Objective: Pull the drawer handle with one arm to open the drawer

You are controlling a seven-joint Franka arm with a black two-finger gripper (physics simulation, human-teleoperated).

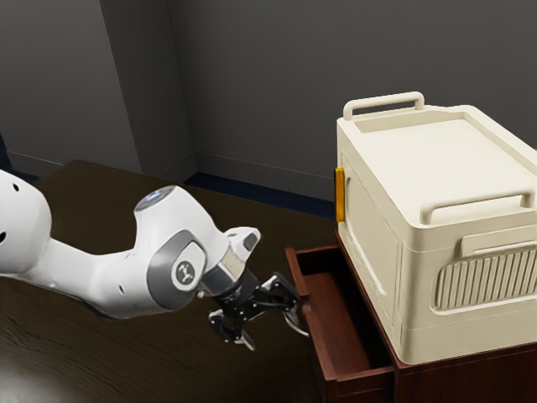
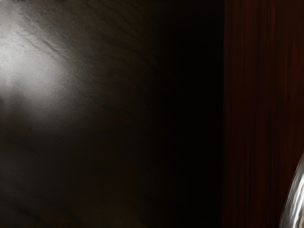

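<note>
In the exterior view, my gripper stands open in front of the drawer, one finger close to the silver handle and the other apart from it toward the view's lower left. The reddish-brown drawer is pulled partway out of its cabinet, with its inside visible. The wrist view has the drawer's front as a dark red upright band, and part of the curved shiny handle near the lower corner. Whether the near finger touches the handle, I cannot tell.
A large cream box with two top rails and an orange strip rests on the cabinet. The dark wooden table extends beneath the arm, and grey walls rise behind it.
</note>
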